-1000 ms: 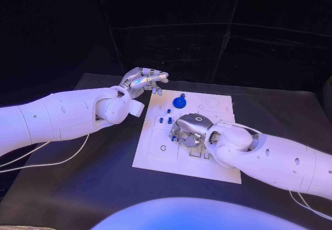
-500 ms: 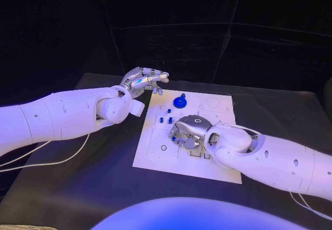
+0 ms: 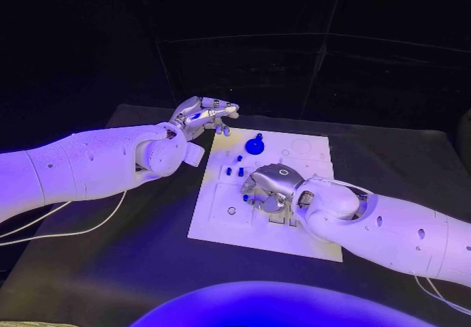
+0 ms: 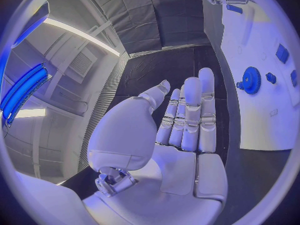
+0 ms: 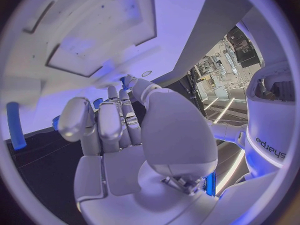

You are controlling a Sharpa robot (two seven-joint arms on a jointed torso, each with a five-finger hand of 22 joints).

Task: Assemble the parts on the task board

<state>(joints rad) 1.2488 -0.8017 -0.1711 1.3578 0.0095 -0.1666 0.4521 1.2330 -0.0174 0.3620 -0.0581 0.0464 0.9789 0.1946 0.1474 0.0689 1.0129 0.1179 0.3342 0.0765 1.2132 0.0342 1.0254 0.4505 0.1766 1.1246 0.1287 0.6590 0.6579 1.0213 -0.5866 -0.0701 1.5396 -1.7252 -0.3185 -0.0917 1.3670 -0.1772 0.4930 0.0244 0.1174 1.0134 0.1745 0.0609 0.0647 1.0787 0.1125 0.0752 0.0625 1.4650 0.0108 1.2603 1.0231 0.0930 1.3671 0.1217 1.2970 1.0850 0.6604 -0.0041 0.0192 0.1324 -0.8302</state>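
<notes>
Black tabletop (image 3: 118, 272) carries the white task board (image 3: 309, 235). Right hand (image 3: 267, 191) hovers low over small blue parts (image 3: 235, 169) at its middle; whether it grasps one I cannot tell. Left hand (image 3: 204, 112) waits released beyond the far-left corner, beside the blue gear (image 3: 254, 145). Next: seat a part.

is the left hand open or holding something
Open. In the left wrist view the left hand has its fingers stretched out straight with a bare palm, and nothing sits between them; the blue gear lies apart on the task board.
</notes>
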